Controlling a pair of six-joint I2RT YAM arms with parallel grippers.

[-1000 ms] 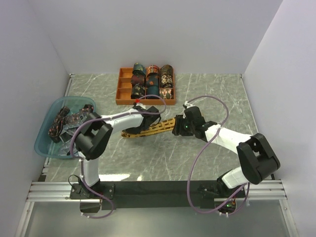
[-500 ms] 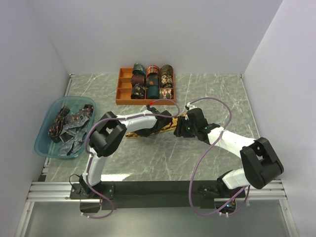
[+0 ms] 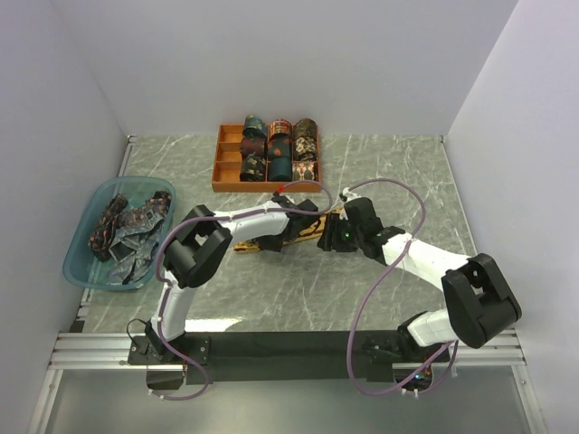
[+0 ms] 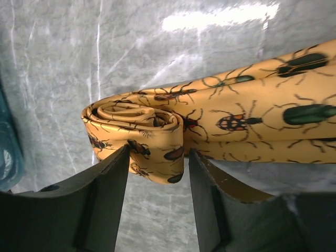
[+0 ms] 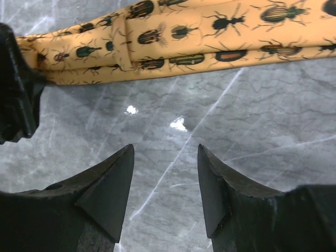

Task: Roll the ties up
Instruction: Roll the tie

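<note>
- The long mustard-gold fabric necktie (image 4: 252, 126), printed with small beetles, lies flat on the grey marble-pattern table (image 5: 252, 131), near its middle and between the two arms. One end is already wound into a small, somewhat loose roll (image 4: 139, 123). The rest stretches away unrolled.
- The left gripper (image 4: 159, 152) stands at this roll with its two fingers spread. The near edge of the roll sits between the tips, but it does not look pinched, and the gap below it shows only bare table.
- The right gripper (image 5: 165, 149) is also spread and holds nothing. It hovers over bare table, just beside the flat part of the necktie, without touching it.
- In my judgement, the step in hand is to take the roll and turn it further along the strip. To do this well, the left fingers should close on two opposite sides of the roll, firmly enough that the inner layers do not slide out.
- The right gripper should hold down the flat strip a little ahead of the roll. This gives light tension and brings the edges in line. Without it, the roll may go crooked or spring open.
- Most of the length is not yet rolled, so several such turns seem necessary.
- Farther back, an orange compartment tray (image 3: 222, 185) holds finished rolled ties (image 3: 280, 154). At the left, a translucent blue basin (image 3: 77, 262) holds loose ties (image 3: 127, 226).
</note>
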